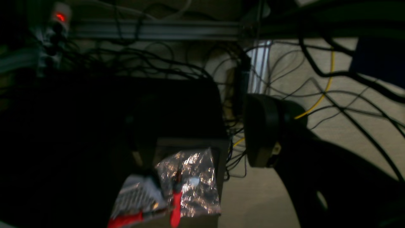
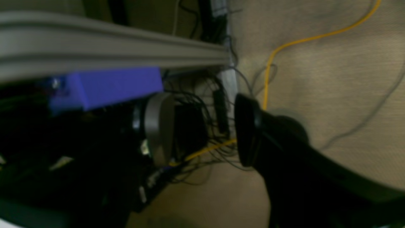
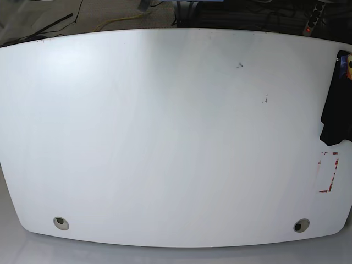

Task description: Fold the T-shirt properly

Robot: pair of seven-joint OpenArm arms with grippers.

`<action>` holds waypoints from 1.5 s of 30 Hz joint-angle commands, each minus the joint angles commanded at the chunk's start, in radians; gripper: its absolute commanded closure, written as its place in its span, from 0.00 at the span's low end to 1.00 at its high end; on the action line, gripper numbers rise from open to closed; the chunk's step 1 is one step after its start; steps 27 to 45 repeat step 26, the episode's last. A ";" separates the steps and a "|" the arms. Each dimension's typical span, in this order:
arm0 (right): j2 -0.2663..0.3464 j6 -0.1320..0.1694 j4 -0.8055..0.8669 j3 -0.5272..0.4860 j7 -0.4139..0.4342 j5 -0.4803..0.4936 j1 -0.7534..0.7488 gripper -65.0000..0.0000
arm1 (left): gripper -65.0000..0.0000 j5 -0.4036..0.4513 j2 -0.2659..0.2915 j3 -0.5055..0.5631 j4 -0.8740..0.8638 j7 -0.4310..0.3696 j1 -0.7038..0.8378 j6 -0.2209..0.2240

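We are seeing the T-shirt (image 3: 336,104) lying bunched at the right edge of the counter (image 3: 165,137), unfolded, so all the folding is still waiting. Both wrist views are showing jaws parted and holding nothing, with floor cables beyond them, well apart from the shirt.

White table (image 3: 165,137), yellow cable (image 2: 303,39)

T-shirt (image 3: 336,104) at table's (image 3: 165,137) right edge, above taped rectangle (image 3: 328,175)

Black T-shirt (image 3: 334,113) bunched at table's right edge, mostly out of frame.
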 joint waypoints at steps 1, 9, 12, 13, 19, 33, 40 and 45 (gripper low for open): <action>0.002 -0.021 -0.049 -0.014 0.026 -0.018 0.029 0.56 | 0.41 0.000 0.000 0.000 -0.041 0.002 -0.034 0.000; -0.008 -0.153 -0.307 -0.048 0.101 -0.138 0.216 0.55 | 0.41 0.000 -0.031 0.002 -0.500 -0.002 -0.341 0.000; -0.011 -0.186 -0.391 -0.048 0.101 -0.170 0.287 0.55 | 0.41 0.000 -0.031 0.003 -0.603 -0.002 -0.422 0.000; -0.023 -0.195 -0.425 -0.048 0.101 -0.180 0.316 0.55 | 0.41 0.003 -0.031 0.003 -0.628 0.003 -0.448 0.000; -0.032 -0.241 -0.575 -0.048 0.101 -0.236 0.430 0.55 | 0.41 0.080 -0.029 0.002 -0.733 0.005 -0.534 0.000; -0.034 -0.245 -0.595 -0.048 0.101 -0.249 0.453 0.55 | 0.41 0.081 -0.025 0.002 -0.746 0.002 -0.555 0.000; -0.034 -0.245 -0.595 -0.048 0.101 -0.249 0.453 0.55 | 0.41 0.081 -0.025 0.002 -0.746 0.002 -0.555 0.000; -0.034 -0.245 -0.595 -0.048 0.101 -0.249 0.453 0.55 | 0.41 0.081 -0.025 0.002 -0.746 0.002 -0.555 0.000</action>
